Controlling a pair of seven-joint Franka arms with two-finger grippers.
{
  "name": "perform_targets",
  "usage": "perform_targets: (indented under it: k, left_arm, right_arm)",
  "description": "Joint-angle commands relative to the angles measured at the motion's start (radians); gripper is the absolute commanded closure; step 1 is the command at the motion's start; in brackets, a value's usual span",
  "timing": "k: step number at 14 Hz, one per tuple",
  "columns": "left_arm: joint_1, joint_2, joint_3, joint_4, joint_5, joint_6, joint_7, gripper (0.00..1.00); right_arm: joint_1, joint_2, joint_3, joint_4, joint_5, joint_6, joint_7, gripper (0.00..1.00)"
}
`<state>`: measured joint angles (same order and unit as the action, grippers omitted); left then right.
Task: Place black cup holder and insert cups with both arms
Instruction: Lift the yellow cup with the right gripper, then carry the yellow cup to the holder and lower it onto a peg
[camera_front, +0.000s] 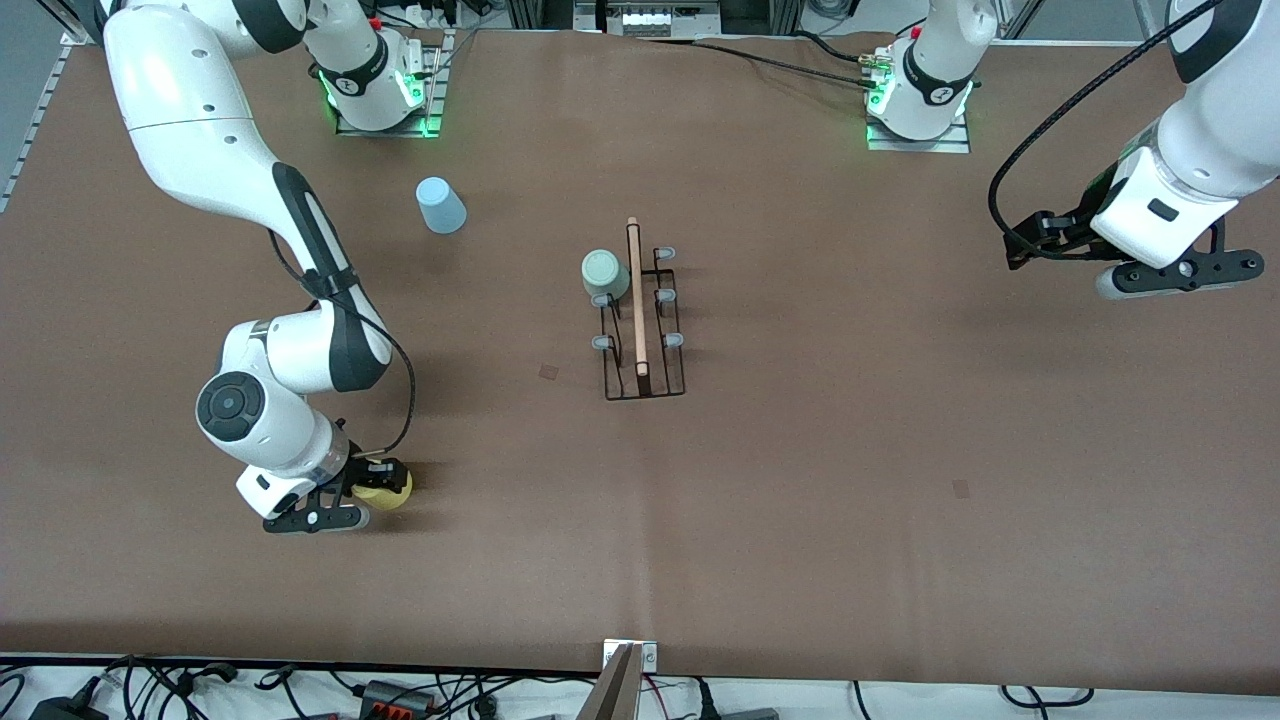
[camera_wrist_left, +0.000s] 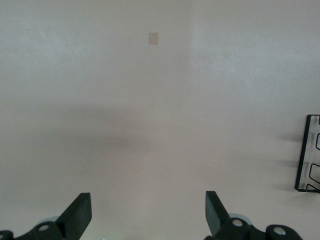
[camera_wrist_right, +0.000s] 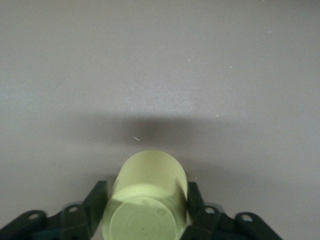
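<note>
The black cup holder stands mid-table with its wooden rod handle on top. A mint green cup sits on one of its prongs, on the side toward the right arm. Its wire corner shows in the left wrist view. A light blue cup stands upside down, farther from the front camera and nearer the right arm's base. My right gripper is low at the table, closing on the yellow cup, one finger on each side. My left gripper hangs open and empty over bare cloth at its end.
Brown cloth covers the table. Two small dark patches mark it. Cables and plugs lie along the table edge nearest the front camera, where a metal bracket juts in. The arm bases stand along the edge farthest from it.
</note>
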<state>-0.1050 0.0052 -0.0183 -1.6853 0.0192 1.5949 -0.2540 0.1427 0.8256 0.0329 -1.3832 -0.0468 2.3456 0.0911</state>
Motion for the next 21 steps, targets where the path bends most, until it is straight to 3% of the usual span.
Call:
perform_targets:
  k: [1, 3, 7, 12, 21]
  left_arm:
    - [0.004, -0.013, -0.003, 0.012, -0.007, -0.023, 0.008, 0.00]
    - [0.004, -0.014, -0.002, 0.013, -0.005, -0.026, 0.010, 0.00]
    - [0.001, -0.007, -0.002, 0.012, -0.013, -0.016, 0.006, 0.00]
    - [0.008, -0.010, 0.005, 0.010, -0.018, -0.038, 0.010, 0.00]
    - [0.016, -0.008, 0.008, 0.013, -0.036, -0.027, 0.009, 0.00]
  right_arm:
    - [0.020, -0.035, 0.009, -0.007, -0.016, -0.075, -0.025, 0.73]
    - [0.037, -0.087, 0.010, 0.018, -0.056, -0.200, -0.031, 0.79]
    - [0.101, -0.167, 0.024, 0.094, -0.059, -0.373, -0.019, 0.81]
    - [0.225, -0.172, 0.073, 0.239, -0.016, -0.489, 0.097, 0.81]
    - [0.443, -0.154, 0.070, 0.254, -0.018, -0.473, 0.361, 0.81]
